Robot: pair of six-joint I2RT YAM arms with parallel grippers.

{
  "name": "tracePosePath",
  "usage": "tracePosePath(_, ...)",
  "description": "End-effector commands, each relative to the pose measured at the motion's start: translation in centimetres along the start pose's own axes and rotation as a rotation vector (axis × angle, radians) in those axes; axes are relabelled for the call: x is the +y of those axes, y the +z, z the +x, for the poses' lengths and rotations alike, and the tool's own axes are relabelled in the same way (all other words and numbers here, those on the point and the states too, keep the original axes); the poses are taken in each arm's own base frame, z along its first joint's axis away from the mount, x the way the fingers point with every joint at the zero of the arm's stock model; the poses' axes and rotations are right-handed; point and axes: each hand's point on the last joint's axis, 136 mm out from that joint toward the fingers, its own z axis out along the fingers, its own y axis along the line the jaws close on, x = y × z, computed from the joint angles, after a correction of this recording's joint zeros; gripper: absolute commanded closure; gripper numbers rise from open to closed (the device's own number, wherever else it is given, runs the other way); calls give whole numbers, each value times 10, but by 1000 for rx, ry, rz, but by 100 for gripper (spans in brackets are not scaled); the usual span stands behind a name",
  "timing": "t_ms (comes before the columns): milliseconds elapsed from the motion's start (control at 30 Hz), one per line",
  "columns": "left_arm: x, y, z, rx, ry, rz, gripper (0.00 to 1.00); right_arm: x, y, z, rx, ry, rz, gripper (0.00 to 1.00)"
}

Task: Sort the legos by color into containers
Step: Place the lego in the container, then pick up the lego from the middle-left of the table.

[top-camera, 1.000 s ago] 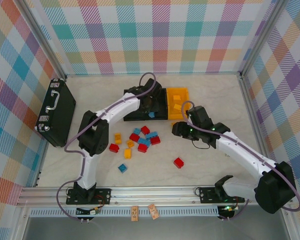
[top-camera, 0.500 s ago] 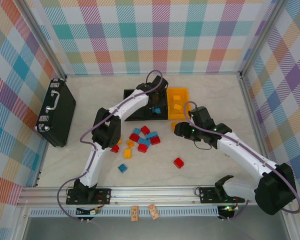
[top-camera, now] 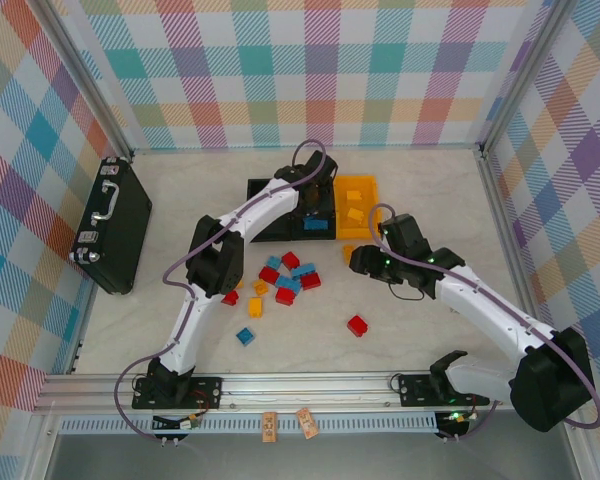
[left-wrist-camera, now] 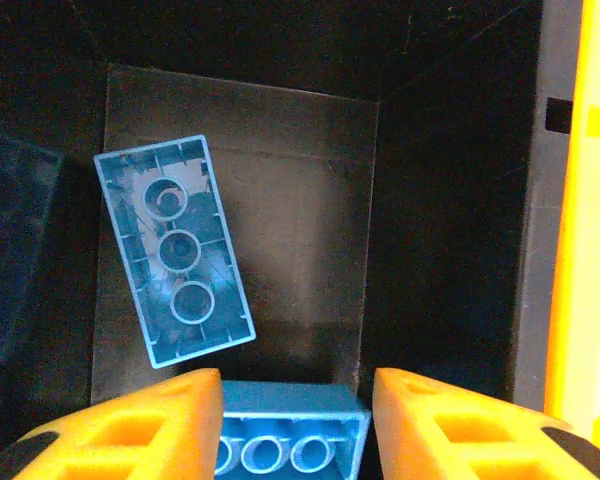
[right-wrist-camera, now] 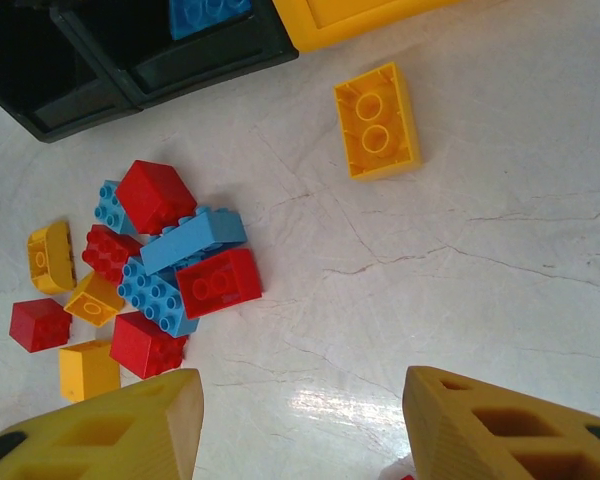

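The left gripper (left-wrist-camera: 298, 420) is spread inside the black bin (left-wrist-camera: 420, 200) (two blue legos (left-wrist-camera: 175, 250) are contained there). The right gripper (right-wrist-camera: 302, 420) is held open above the table (right-wrist-camera: 460, 260), near the loose legos (right-wrist-camera: 170, 270).

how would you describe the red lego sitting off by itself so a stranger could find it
Start at the row of bins at the far middle of the table, then come nearer past the jumbled pile of legos. Right of that pile, alone on the bare surface, lies one red lego; every other red sits bunched with the pile.
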Motion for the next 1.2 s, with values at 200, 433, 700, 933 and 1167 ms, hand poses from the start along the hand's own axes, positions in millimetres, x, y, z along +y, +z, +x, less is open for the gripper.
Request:
tracePosePath(200, -20, -82, -5, -67, 55, 109, 56, 1, -6, 5, 11, -11, -23, 44)
tracePosePath(433, 10, -118, 25, -58, 93, 121, 54, 12, -7, 14, 54, -58, -86, 43)
tracePosePath(700, 80, -145, 69, -57, 55, 28, 46, 52, -6, 26, 78, -197, -202, 39)
tracePosePath(933, 151, -156, 104, -76, -89, -81, 37, 87, 3, 39, 106, -289, -273, 36)
tracePosePath(1167, 212, -158, 140, -86, -247, -218, 27, 108, 18, 50, 129, -319, -305, 34)
